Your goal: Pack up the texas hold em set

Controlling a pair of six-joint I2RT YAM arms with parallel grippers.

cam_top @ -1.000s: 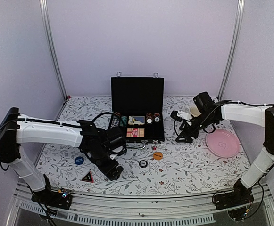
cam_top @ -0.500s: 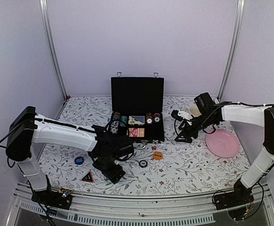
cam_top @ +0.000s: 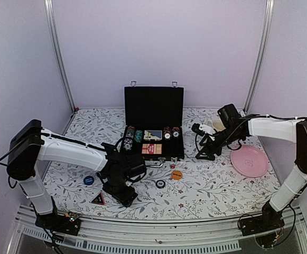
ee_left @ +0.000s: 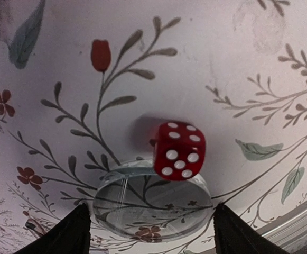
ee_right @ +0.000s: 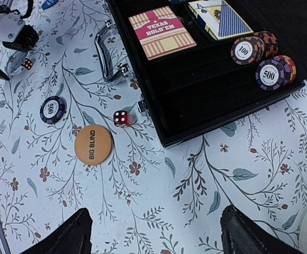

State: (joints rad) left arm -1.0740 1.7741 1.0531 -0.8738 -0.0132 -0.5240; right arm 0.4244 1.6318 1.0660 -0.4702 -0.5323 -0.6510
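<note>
1. case (cam_top: 154,106): black, open, lid upright, at the centre back of the desk (cam_top: 222,185), which has a floral cover. a silver handle (ee_right: 108,53) is on its near edge.
2. red card deck (ee_right: 162,32): printed "texas hold'em", lying flat in the case tray, with a blue-backed deck (ee_right: 220,18) beside it.
3. chip rows in the tray, standing on edge: the front chip of the dark row (ee_right: 244,50) reads "100", and the front chip of the purple row (ee_right: 269,73) reads "500".
4. loose purple chip (ee_right: 53,109): reads "500", flat on the desk in front of the case.
5. orange button (ee_right: 93,144): reads "big blind", near the loose purple chip. a red die (ee_right: 122,118) lies just beside it, close to the case's front edge.
6. second red die (ee_left: 179,151): five pips on its near face, at the rim of a clear round disc (ee_left: 150,198). cannot tell whether it rests on the rim or beside it.
7. left hand (ee_left: 150,209): low over the die and the disc, fingers spread wide, grasping nothing. its arm hides the case's left front corner in the top view.
8. right hand (ee_right: 156,209): above the desk to the right of the case, released, nothing between the fingers.
9. blue button (cam_top: 89,180) and triangle token (cam_top: 98,199): on the desk left of the left hand, lettering too small to read.
10. cream mug (cam_top: 216,125): partly hidden behind the right arm.
11. pink plate (cam_top: 249,161): on the desk to the right of the right hand.
</note>
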